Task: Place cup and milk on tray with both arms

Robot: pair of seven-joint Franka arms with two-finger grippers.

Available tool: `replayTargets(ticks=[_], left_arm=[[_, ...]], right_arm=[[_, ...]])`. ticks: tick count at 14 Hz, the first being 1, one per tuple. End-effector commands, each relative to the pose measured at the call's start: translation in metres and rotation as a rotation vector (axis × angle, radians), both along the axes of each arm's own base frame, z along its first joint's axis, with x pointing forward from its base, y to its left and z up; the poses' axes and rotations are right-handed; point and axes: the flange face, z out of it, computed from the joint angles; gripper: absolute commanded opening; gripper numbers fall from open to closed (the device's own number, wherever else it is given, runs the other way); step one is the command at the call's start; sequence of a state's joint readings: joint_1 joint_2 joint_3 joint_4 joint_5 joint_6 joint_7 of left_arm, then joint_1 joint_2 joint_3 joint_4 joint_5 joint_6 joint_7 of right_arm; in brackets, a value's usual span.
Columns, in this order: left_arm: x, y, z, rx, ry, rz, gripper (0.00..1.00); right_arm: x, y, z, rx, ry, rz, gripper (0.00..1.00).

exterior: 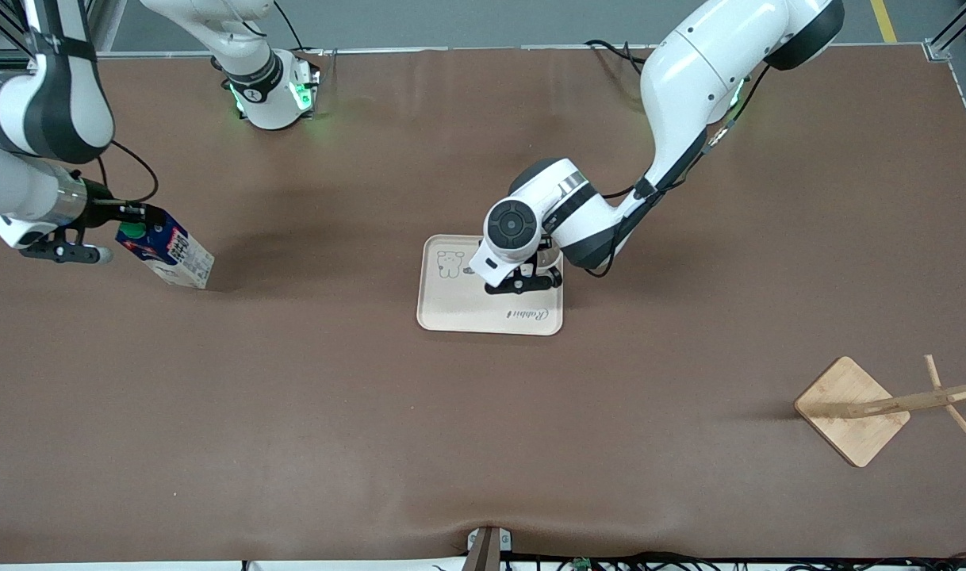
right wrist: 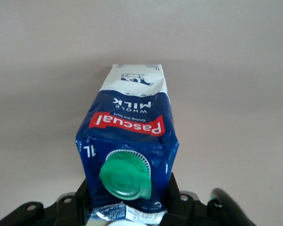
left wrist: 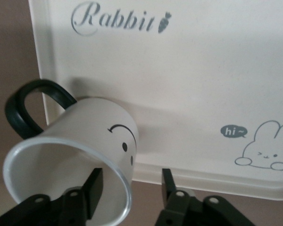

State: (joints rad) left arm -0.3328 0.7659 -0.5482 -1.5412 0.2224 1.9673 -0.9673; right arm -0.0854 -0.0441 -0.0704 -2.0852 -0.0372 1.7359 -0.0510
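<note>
Worktop (exterior: pixel 483 444) brown and wrinkled along the edge nearest the front camera; wooden stand (exterior: pixel 852 411) noted near the left arm's end, well apart from the work. Tray (exterior: pixel 451 305) flat at centre of the worktop, carrying the cup only. Left arm reaching down over the tray edge toward its own end of the table. Right arm out at its own end, well apart from the tray. Milk (exterior: pixel 170 252) tilted, cap end uppermost, clamped at the top by the right gripper (right wrist: pixel 127 207), jaws closed on either side of the carton; lower corner well clear of the worktop. Cup (left wrist: pixel 78 160) upright with rim toward the wrist camera, handle overhanging the tray rim; left gripper (left wrist: pixel 132 188) open around the cup wall, one finger inside the mouth, one outside. Risks judged: cup toppling or rolling off the tray as the gripper withdraws, owing to closeness to the rim; carton swinging or slipping in transit, owing to the high, narrow grip; arms crowding each other over the tray unless the left one clears first.
</note>
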Motion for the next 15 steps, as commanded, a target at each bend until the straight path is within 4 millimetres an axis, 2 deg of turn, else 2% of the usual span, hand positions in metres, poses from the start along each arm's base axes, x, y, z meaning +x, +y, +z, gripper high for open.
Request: replayTargets(ticks=[1, 3, 5, 7, 8, 10, 12, 15], left_arm=[[0.015, 0.004, 0.03, 0.031, -0.045, -0.016, 1.0], [0.035, 0.016, 0.064, 0.053, -0.051, 0.01, 1.0], [0.058, 0.046, 0.105, 0.078, -0.061, 0.061, 1.0], [0.085, 0.089, 0.157, 0.065, -0.127, 0.122, 1.0], [0.098, 0.113, 0.182, 0.056, -0.164, 0.143, 1.0], [0.121, 0.169, 0.226, 0.043, -0.225, 0.172, 1.0], [0.138, 0.229, 0.258, 0.039, -0.258, 0.147, 1.0], [0.149, 0.311, 0.296, 0.046, -0.277, 0.086, 1.0]], right_arm=[[0.025, 0.039, 0.046, 0.009, 0.02, 0.055, 0.21], [0.031, 0.091, 0.066, -0.014, 0.046, 0.073, 0.21], [0.031, 0.147, 0.079, -0.053, 0.02, 0.067, 0.21], [0.027, 0.199, 0.079, -0.024, 0.016, 0.093, 0.21], [0.029, 0.221, 0.077, 0.002, 0.026, 0.092, 0.21], [0.032, 0.268, 0.074, 0.064, 0.04, 0.095, 0.28], [0.037, 0.32, 0.072, 0.084, 0.042, 0.105, 0.28], [0.023, 0.414, 0.052, 0.007, 0.061, -0.02, 0.28]])
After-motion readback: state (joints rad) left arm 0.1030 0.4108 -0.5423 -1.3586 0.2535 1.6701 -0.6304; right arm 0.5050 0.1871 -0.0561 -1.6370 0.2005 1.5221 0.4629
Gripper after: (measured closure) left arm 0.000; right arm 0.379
